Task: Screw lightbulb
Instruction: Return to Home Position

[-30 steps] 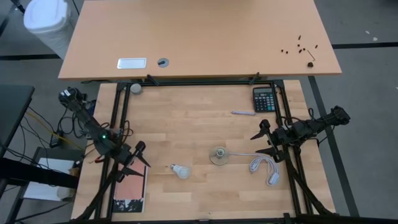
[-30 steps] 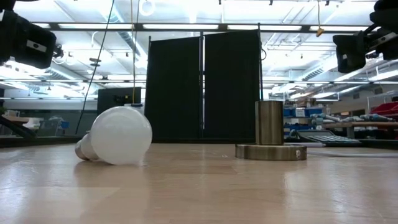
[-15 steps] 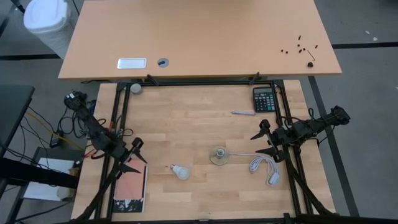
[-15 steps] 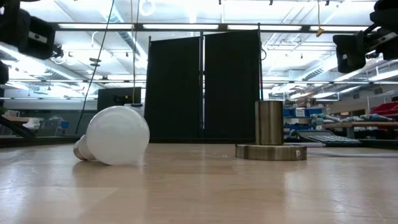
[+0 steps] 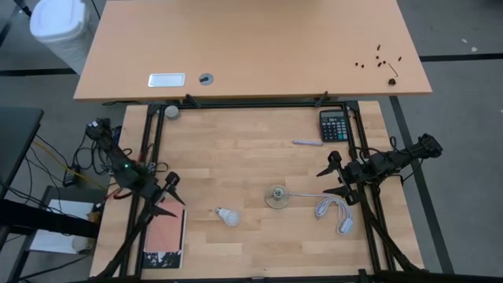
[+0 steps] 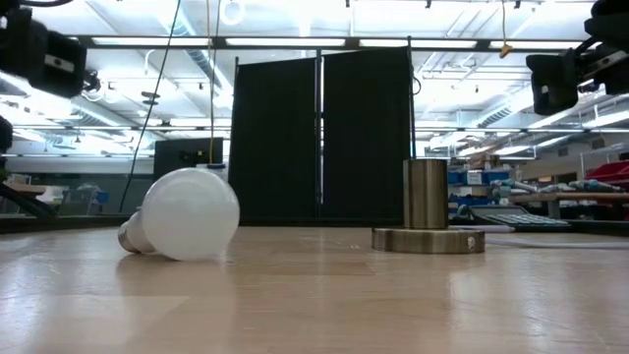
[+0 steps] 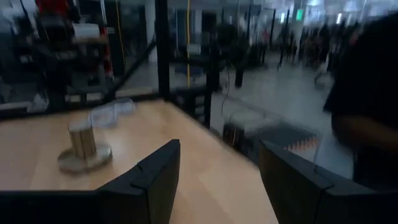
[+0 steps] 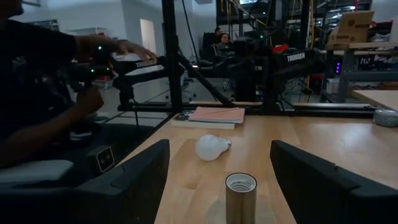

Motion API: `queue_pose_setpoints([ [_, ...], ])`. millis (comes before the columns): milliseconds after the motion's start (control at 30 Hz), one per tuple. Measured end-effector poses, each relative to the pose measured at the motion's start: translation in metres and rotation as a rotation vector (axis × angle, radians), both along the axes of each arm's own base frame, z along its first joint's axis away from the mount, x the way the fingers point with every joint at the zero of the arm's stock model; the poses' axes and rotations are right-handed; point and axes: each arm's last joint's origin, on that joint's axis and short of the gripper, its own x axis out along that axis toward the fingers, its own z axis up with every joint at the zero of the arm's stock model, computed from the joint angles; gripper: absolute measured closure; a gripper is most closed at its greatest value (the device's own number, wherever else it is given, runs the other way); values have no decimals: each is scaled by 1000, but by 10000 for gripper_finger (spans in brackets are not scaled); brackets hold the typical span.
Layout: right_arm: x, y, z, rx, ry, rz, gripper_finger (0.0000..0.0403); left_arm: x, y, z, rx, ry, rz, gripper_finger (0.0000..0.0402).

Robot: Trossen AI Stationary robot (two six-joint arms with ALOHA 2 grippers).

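The lightbulb [image 5: 229, 216] is seen lying on its side on the worktop [image 5: 251, 157], near and left of centre, close to the socket [image 5: 276, 196] but apart from it. Both sets of jaws are spread and empty: the left jaws at the worktop's left edge beside a notebook [image 5: 163, 240], the right jaws at the right edge near the coiled cord [image 5: 330, 208]. For homing, the left arm [image 5: 118, 161] is best drawn up and outward, away from the bulb, so nothing is nudged. Open room is offered across the far half; the frame rails [image 5: 148, 149] hem both sides.
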Motion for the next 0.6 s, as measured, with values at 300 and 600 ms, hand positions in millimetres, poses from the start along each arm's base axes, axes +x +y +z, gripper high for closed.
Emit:
queue_pose_setpoints([
  [300,0,0,0,2,-5,0,114,1,3,2,39,-40,102,183],
  [600,0,0,0,2,-4,0,114,0,2,-3,25,29,40,183],
])
